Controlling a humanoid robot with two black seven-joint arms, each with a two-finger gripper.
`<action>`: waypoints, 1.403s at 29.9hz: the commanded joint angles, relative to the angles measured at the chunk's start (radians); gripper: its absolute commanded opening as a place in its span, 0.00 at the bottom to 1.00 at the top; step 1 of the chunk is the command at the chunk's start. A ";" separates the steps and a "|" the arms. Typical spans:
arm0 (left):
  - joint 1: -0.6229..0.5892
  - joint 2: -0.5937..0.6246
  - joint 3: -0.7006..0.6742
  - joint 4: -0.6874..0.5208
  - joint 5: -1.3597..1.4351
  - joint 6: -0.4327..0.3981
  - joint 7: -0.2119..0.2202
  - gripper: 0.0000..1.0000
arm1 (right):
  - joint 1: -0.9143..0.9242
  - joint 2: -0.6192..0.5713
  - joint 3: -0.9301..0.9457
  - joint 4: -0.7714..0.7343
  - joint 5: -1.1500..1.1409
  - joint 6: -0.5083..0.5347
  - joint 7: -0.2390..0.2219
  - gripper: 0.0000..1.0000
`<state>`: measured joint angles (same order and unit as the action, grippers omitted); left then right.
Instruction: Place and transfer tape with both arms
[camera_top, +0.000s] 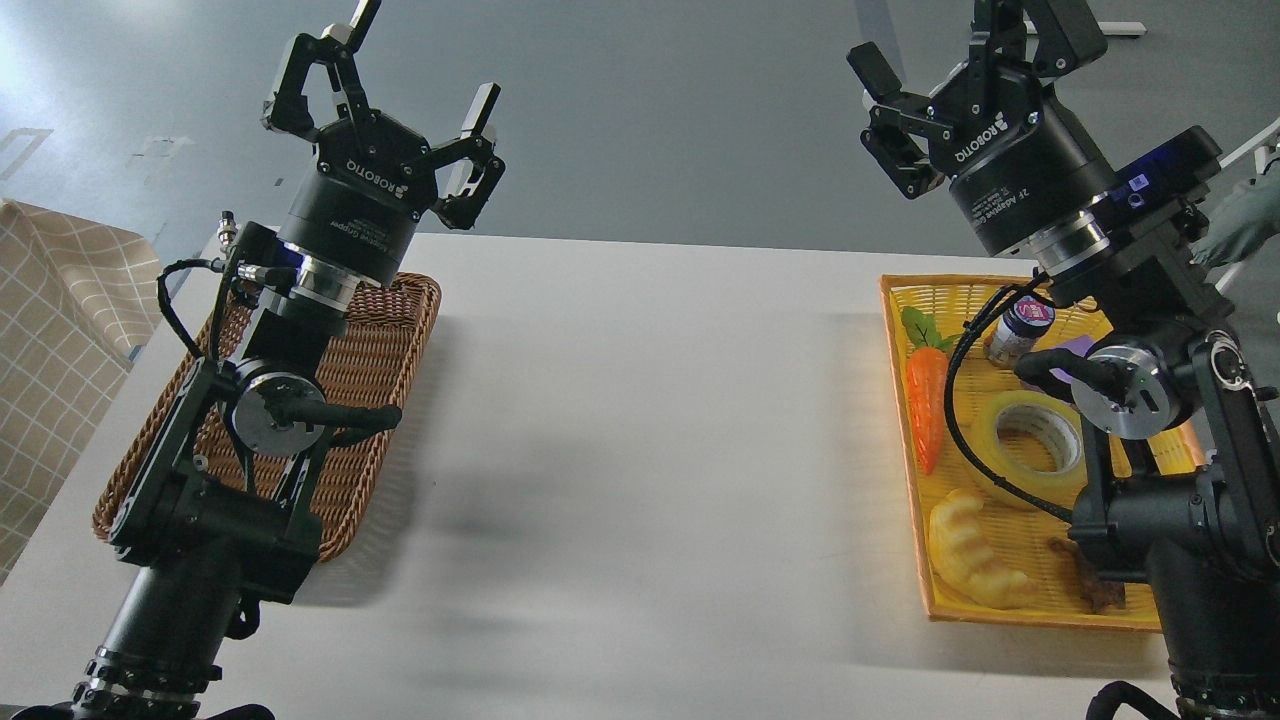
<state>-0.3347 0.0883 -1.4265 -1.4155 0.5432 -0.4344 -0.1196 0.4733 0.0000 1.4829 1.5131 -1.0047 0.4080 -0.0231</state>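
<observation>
The tape (1030, 444), a translucent yellow roll with a pale inner core, lies flat in the yellow basket (900, 300) at the right, partly behind my right arm and its cable. My right gripper (965, 35) is open and empty, raised high above the basket's far end, well above the tape. My left gripper (420, 60) is open and empty, raised above the far end of the brown wicker basket (400, 330) at the left.
The yellow basket also holds a toy carrot (926, 395), a small jar (1018, 330), a pale yellow croissant toy (970, 550) and a dark brown item (1095, 585). The white table (640, 450) spans between the baskets. A checked cloth (50, 330) hangs at the far left.
</observation>
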 joint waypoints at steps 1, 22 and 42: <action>-0.001 0.001 0.000 0.000 0.000 0.000 0.000 0.99 | -0.001 0.000 0.000 -0.001 0.000 0.000 0.000 1.00; -0.012 -0.048 -0.005 0.012 0.000 0.005 -0.003 0.99 | 0.004 0.000 -0.003 0.027 0.000 0.002 0.000 1.00; 0.002 -0.047 -0.015 0.012 0.000 0.005 -0.005 0.99 | 0.011 0.000 -0.003 0.021 0.000 0.000 0.000 1.00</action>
<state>-0.3331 0.0481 -1.4419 -1.4028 0.5435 -0.4322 -0.1225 0.4876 0.0000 1.4788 1.5345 -1.0047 0.4108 -0.0230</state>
